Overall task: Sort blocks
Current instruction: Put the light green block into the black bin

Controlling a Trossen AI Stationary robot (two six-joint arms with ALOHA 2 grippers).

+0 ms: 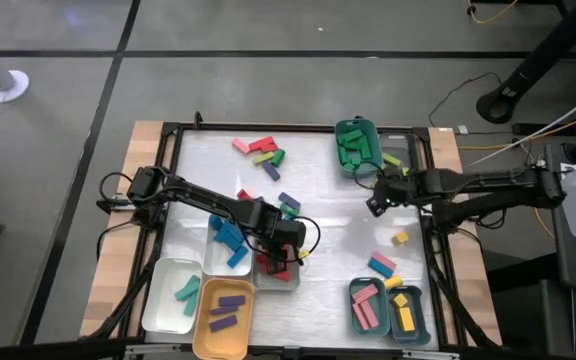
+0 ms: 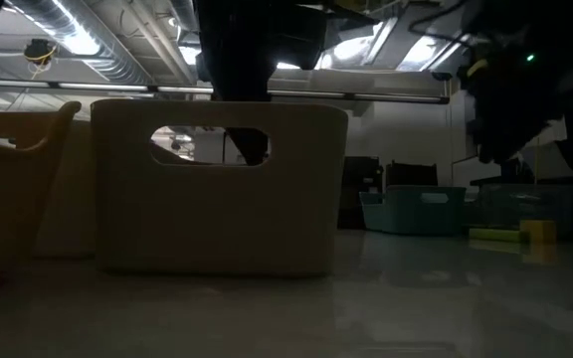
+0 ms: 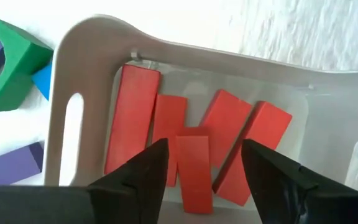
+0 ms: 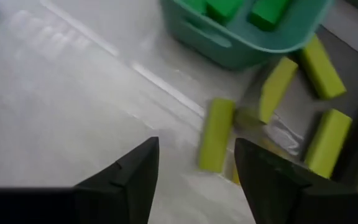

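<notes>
My left gripper (image 1: 286, 252) (image 3: 197, 171) is open over the grey tray (image 1: 276, 272) (image 3: 92, 43) near the table's front. Several red blocks (image 3: 135, 118) lie flat in that tray, one (image 3: 194, 171) right below the gap between my fingers, which do not touch it. My right gripper (image 1: 376, 203) (image 4: 194, 165) is open and empty above the bare table, just near of the teal tray (image 1: 356, 145) (image 4: 229, 46) of green blocks. Several lime blocks (image 4: 216, 134) (image 1: 393, 160) lie in and by a clear grey tray beside that tray.
A white tray of blue blocks (image 1: 226, 240), a white tray of teal blocks (image 1: 173, 295) and an orange tray of purple blocks (image 1: 223, 315) stand front left. Teal trays of pink (image 1: 368, 305) and yellow blocks (image 1: 406, 312) stand front right. Loose blocks lie at the far middle (image 1: 263, 152) and right (image 1: 400, 238).
</notes>
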